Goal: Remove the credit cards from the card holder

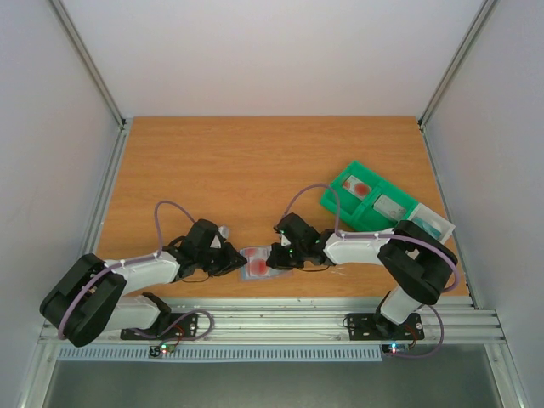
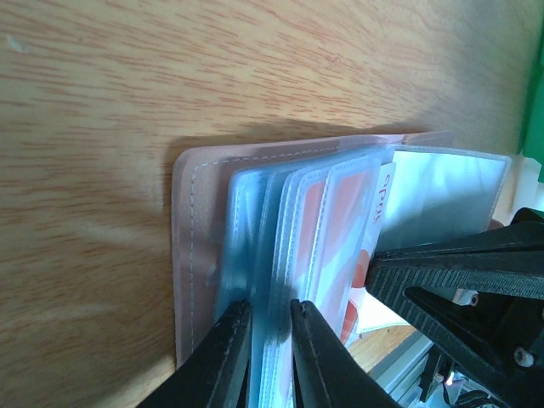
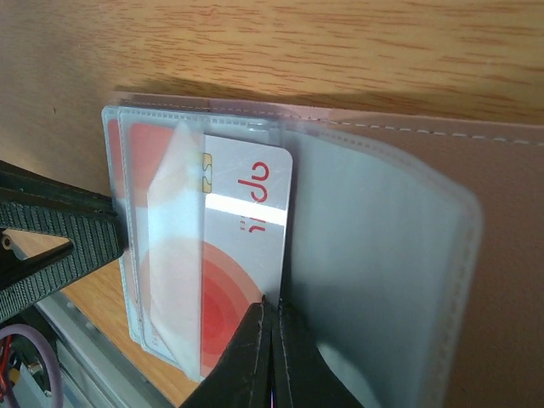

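Plastic, thin, slick: card (image 3: pixel 246 229) needed pinching at its free corner; my right gripper (image 3: pixel 274 308) sat closed there, left gripper (image 2: pixel 270 313) clamped holder (image 2: pixel 189 255).

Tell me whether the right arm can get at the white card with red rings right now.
Probably yes: the right hand, shut, sits at the bare edge of the white card with nothing between, and the left hand pins the card holder.

The table (image 2: pixel 127 85) is showing smooth, matt wood grain. The card holder (image 2: pixel 189 255) is wearing a matt, stitched leather-like cover, its clear plastic sleeves (image 3: pixel 382 255) shining glossily. The credit card (image 3: pixel 246 229) is gleaming smooth; the left gripper (image 2: pixel 270 308) is looking matt black plastic.
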You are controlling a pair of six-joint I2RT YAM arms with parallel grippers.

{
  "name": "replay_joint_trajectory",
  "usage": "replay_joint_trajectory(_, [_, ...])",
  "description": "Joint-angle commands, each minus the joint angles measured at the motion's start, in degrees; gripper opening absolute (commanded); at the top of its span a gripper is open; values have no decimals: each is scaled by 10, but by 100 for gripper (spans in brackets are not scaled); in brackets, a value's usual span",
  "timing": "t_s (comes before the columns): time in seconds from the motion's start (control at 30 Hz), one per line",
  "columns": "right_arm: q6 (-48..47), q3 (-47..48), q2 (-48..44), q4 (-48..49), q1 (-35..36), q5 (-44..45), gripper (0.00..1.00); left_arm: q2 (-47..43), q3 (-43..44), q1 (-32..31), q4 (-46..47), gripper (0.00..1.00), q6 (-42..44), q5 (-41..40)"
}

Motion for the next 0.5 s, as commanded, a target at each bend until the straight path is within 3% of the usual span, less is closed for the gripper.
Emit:
replay_joint_trajectory(0.0, [-1,-15,-16,-6,-7,12,1,0,-5,-3,-34,16,14,-36])
replay_joint_trajectory(0.37, [2,-22,-37,-8,-10,17,2,-9,-4,-3,-55,16,17,-38])
replay_joint_trajectory(0.47, [8,-26,-36,5,-11,9,11,-11,-4,-3,-55,16,16,-38])
